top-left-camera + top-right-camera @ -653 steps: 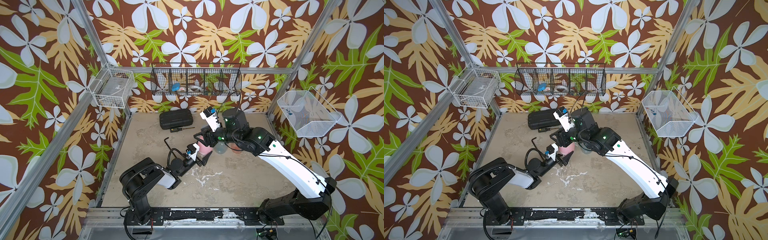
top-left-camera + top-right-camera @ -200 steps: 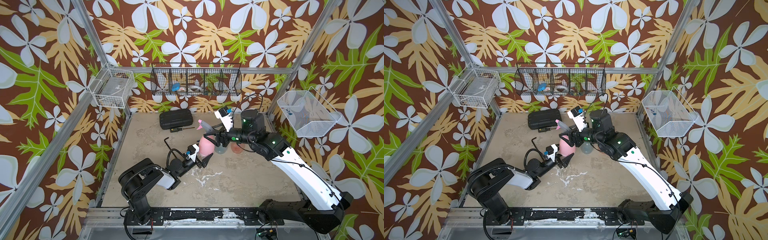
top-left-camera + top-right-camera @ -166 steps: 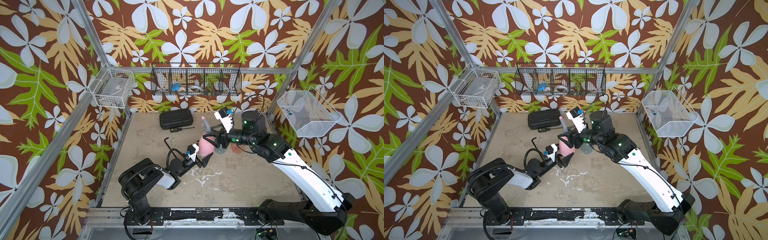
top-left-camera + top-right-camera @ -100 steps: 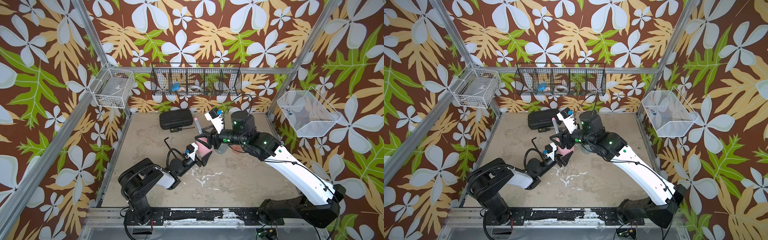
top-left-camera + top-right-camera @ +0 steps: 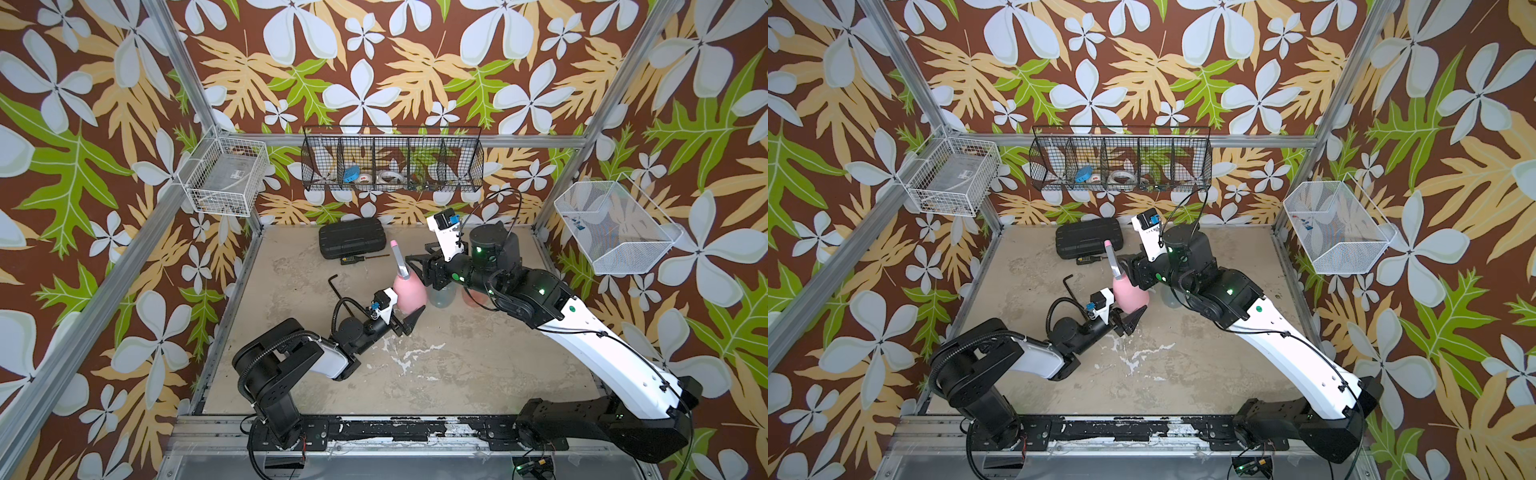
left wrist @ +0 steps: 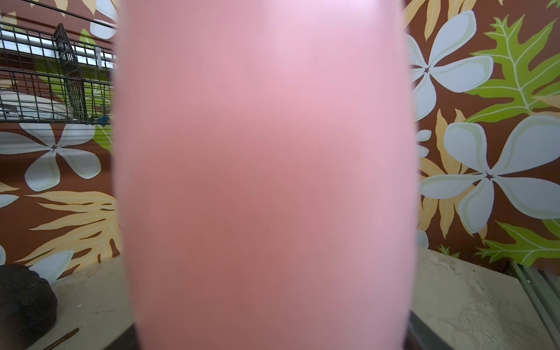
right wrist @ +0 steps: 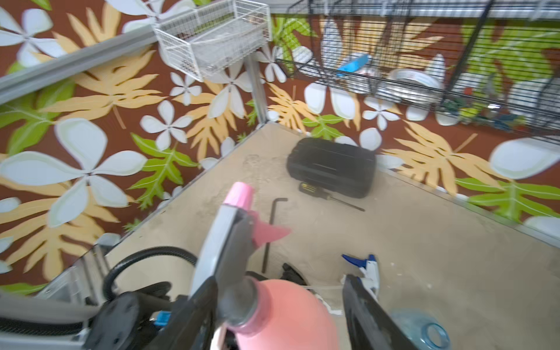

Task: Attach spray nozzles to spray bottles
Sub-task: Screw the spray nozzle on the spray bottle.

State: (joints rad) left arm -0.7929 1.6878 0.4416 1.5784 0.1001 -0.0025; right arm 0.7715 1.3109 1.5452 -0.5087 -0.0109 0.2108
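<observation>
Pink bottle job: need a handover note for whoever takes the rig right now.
Left tool: shut on the pink bottle, upright.
Right tool: open, jaws just right of the pink and grey nozzle.
Done: that nozzle sits on the pink bottle; tightness cannot be told.
To do: clear bluish bottle, neck open, and orange bottle, partly hidden, stand beside it; white and blue nozzle lies on the table. Black nozzle not clearly seen.

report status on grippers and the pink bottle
Left gripper shut on pink bottle. Right gripper open, just right of pink nozzle. Nozzle on the neck, tightness unclear. Clear bottle close beside.
</observation>
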